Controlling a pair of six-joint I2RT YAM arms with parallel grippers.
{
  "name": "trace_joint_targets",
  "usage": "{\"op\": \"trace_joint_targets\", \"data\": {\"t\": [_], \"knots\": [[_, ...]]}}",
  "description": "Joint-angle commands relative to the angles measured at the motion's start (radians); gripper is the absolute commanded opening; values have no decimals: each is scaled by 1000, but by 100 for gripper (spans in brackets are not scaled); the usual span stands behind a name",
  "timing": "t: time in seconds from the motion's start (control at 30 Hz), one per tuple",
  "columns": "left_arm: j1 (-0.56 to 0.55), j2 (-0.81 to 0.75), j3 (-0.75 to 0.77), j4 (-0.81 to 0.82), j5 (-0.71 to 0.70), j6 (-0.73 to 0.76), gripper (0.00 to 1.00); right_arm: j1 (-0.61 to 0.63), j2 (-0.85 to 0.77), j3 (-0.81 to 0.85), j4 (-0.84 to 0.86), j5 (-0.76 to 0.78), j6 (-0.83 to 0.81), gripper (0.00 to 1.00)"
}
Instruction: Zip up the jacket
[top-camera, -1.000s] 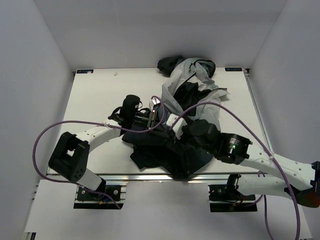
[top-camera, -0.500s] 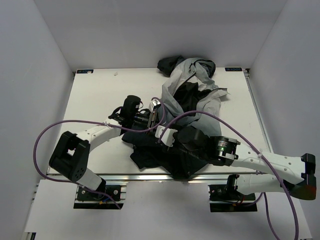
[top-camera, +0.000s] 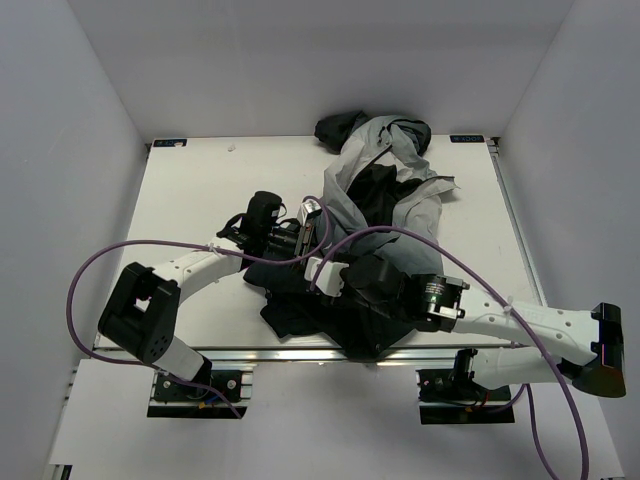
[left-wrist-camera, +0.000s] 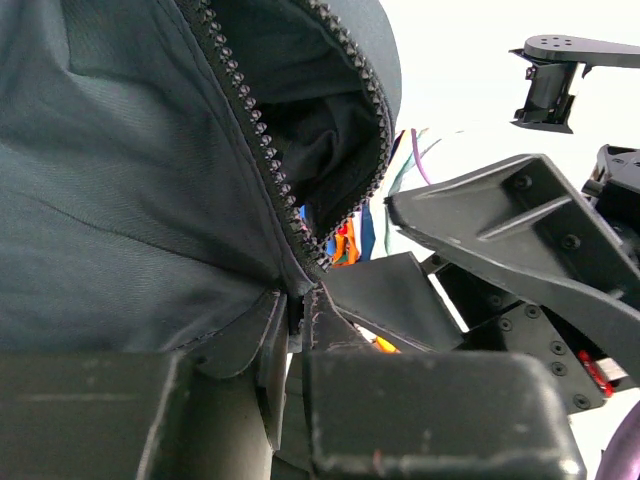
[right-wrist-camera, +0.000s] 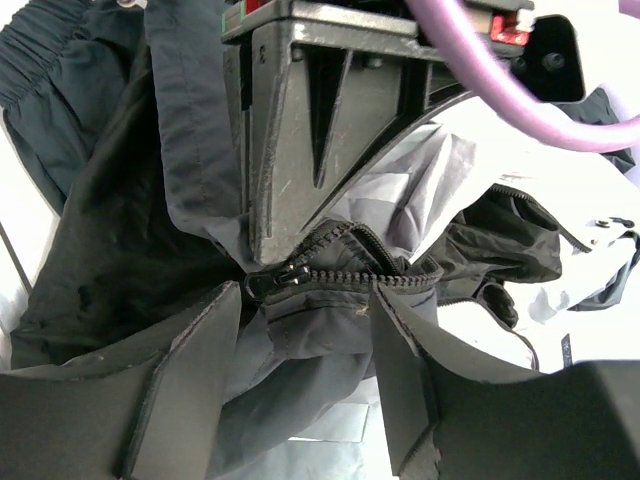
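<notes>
By the white table (top-camera: 200, 190) front edge, left gripper (left-wrist-camera: 295, 312) pinches the grey-to-black fabric jacket (top-camera: 385, 190) at its zipper end; right gripper (right-wrist-camera: 300, 350), partly open, faces the dark slider (right-wrist-camera: 285, 277).

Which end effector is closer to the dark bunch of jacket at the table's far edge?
Left. The left end effector clamps the jacket short of the dark bunch; the right end effector, open, is nearer the bases.
</notes>
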Motion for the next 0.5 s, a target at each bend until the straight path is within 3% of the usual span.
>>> {"op": "trace_joint_targets", "data": {"t": [0.0,0.33,0.37,0.47], "knots": [[2,-14,25,-5,21,10,0,5,1,-20,46,11,-22,60],[2,-29,19,-17,14,10,0,4,13,-41,85,14,-27,58],[2,-31,19,-17,11,10,0,5,12,-44,94,12,-27,52],[2,-35,19,-17,13,12,0,5,4,-57,119,11,-27,44]]}}
